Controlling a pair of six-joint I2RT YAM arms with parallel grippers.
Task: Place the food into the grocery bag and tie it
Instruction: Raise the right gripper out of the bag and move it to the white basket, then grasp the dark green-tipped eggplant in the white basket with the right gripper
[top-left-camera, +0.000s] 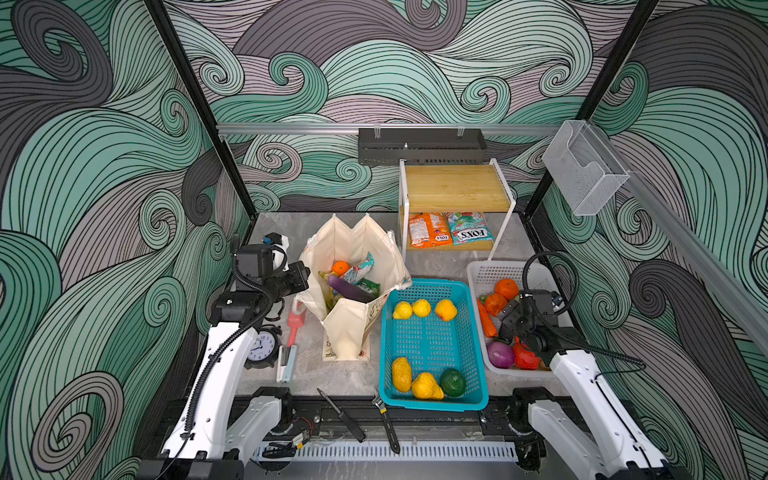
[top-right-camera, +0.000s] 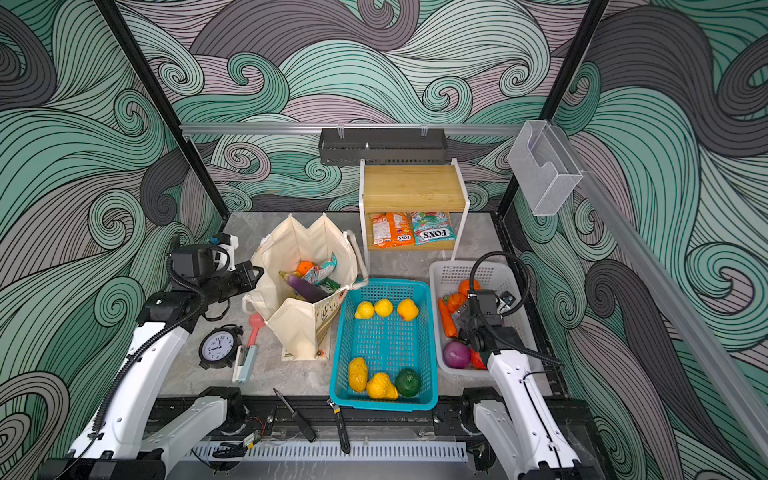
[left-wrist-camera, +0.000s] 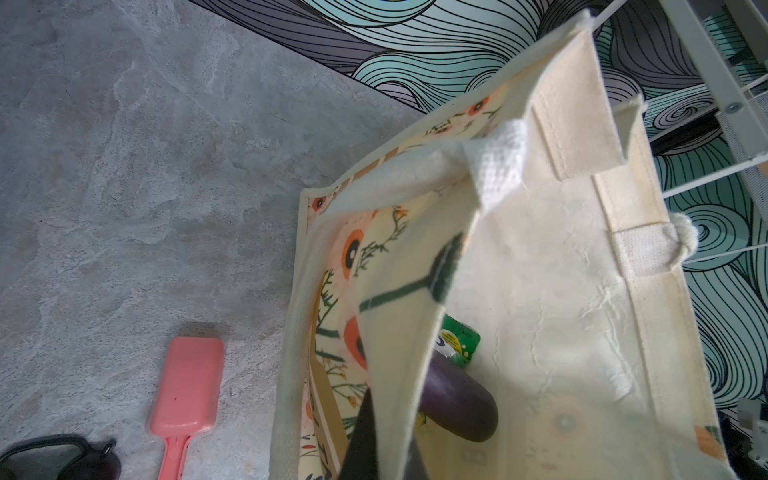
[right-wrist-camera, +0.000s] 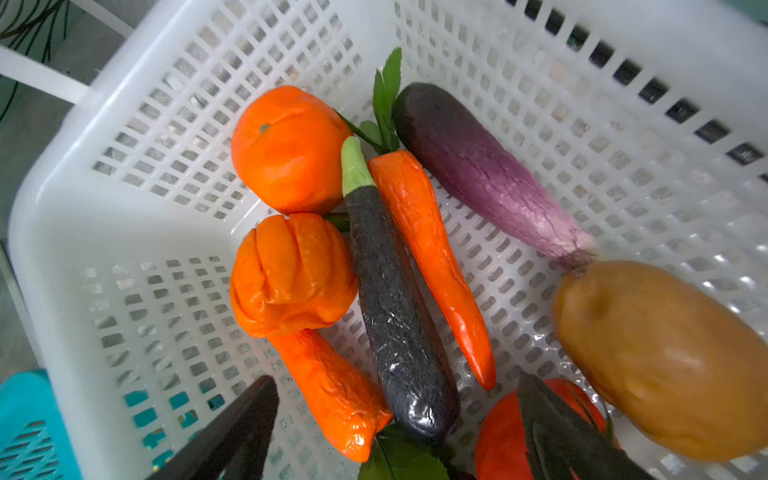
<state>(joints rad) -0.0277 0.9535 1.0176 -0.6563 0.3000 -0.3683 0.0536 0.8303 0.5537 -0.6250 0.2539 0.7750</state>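
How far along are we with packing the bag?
Done: an orange, purple eggplant and snack packets lie in the grocery bag. In hand: left gripper pinches the bag's rim; right gripper hangs open over a black eggplant in the white basket. Left: food there and in the teal basket, then tying the handles.

Both top views look steeply down from high on the robot's side of the teal basket (top-left-camera: 432, 345), sharing the whole table (top-left-camera: 353, 380). The left wrist camera hangs close against the grocery bag (left-wrist-camera: 540, 311) left of that basket. The right wrist camera peers closely into the white basket (right-wrist-camera: 166, 208) right of it.
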